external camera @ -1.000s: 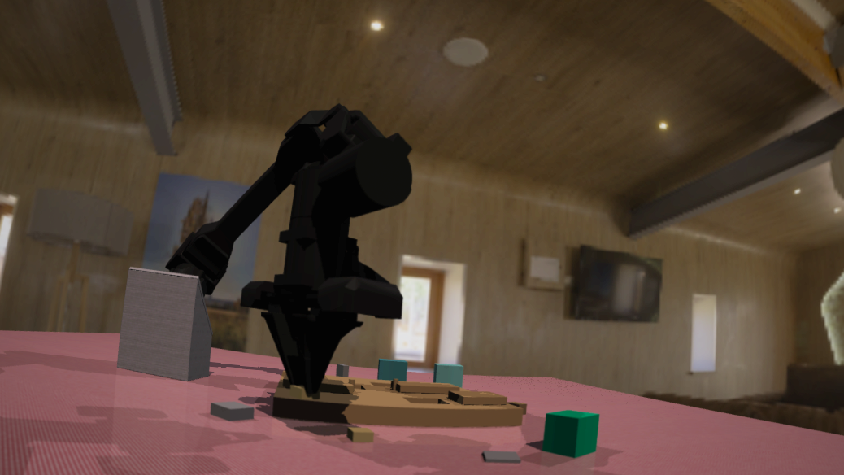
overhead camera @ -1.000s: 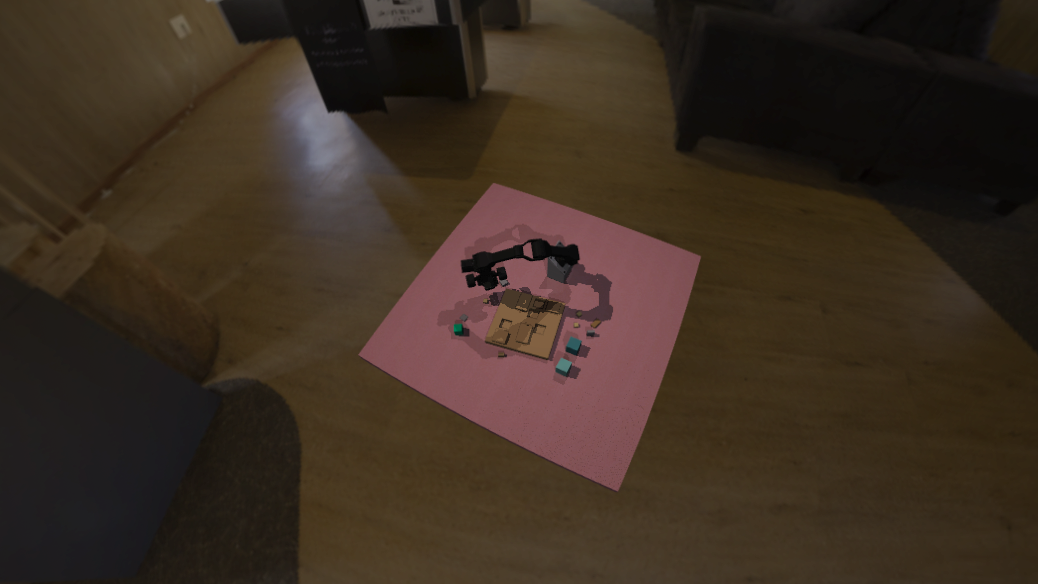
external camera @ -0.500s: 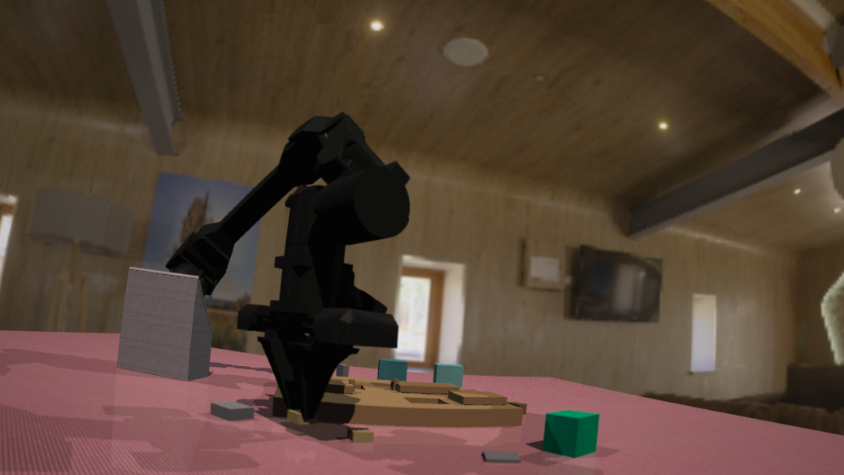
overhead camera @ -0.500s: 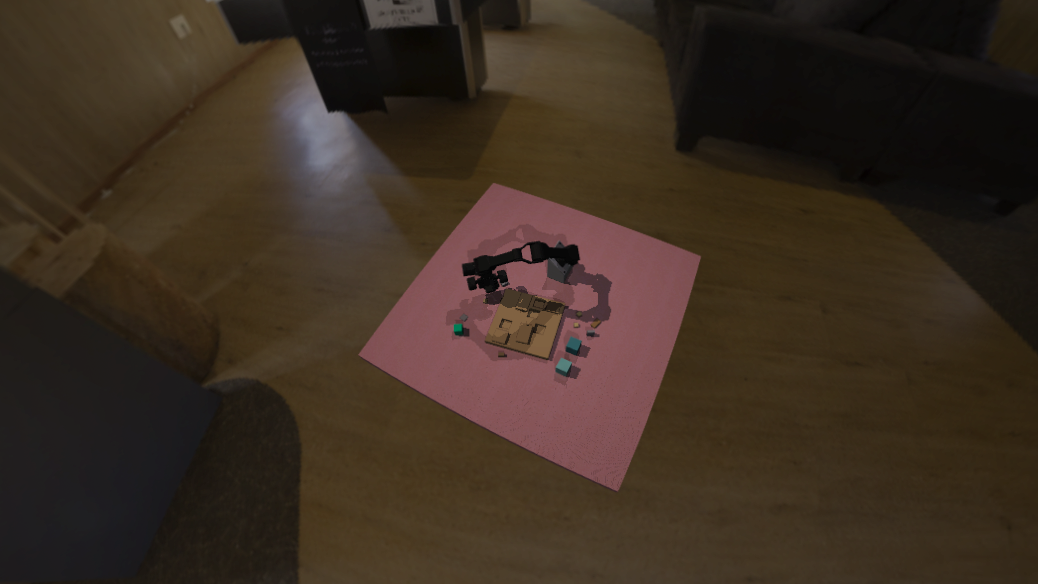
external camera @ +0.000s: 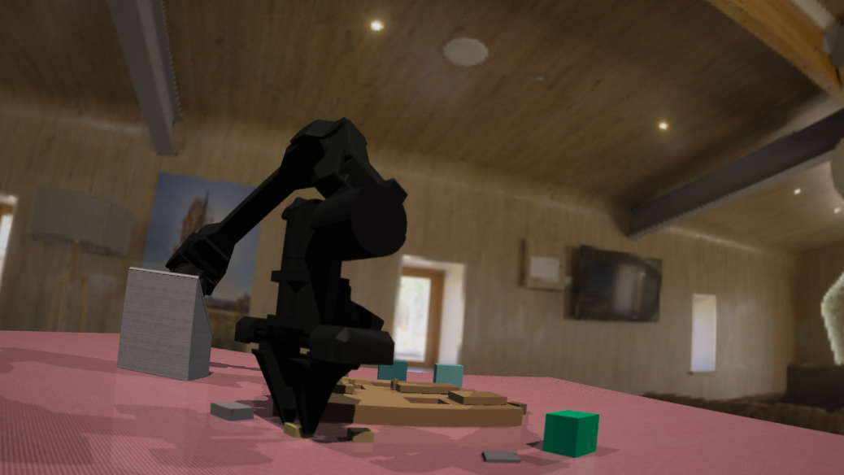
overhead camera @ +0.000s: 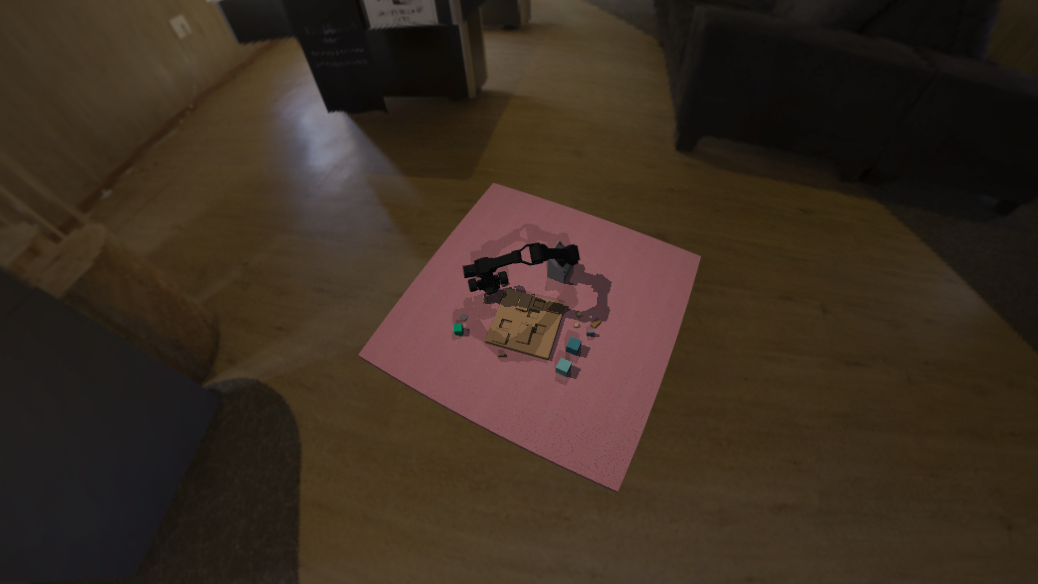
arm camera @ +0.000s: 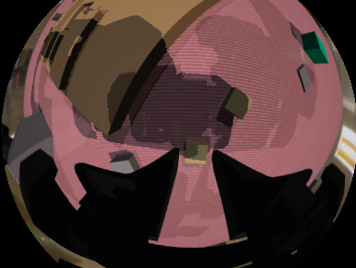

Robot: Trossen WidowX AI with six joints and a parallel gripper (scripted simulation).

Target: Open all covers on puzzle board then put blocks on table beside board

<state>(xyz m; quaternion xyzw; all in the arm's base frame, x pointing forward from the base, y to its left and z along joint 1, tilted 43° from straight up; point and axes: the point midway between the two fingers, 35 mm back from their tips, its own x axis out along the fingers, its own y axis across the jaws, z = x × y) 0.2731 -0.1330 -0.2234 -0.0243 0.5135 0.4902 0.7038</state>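
My gripper [external camera: 298, 429] [arm camera: 195, 152] is open low over the table. A small yellowish block [external camera: 291, 429] [arm camera: 196, 150] sits between the fingertips, with gaps beside it in the wrist view. The tan puzzle board [overhead camera: 549, 339] [external camera: 437, 416] [arm camera: 115, 11] lies beside the gripper. Raised covers [external camera: 428, 387] [external camera: 477, 397] and square openings show on it; I cannot tell every cover's state. A green cube [overhead camera: 458, 329] [external camera: 570, 433] [arm camera: 314, 47] and two teal cubes [overhead camera: 573, 345] [overhead camera: 563, 366] [external camera: 392, 370] [external camera: 448, 374] rest clear of the board.
Another small yellowish block [external camera: 359, 435] [arm camera: 237, 103] lies near the gripper. A grey block [external camera: 232, 410] [arm camera: 123, 163] and a flat grey piece [overhead camera: 463, 317] [external camera: 501, 456] [arm camera: 304, 78] lie on the table. Several small pieces lie right of the board. A big grey block [overhead camera: 558, 272] [external camera: 156, 321] stands by the arm.
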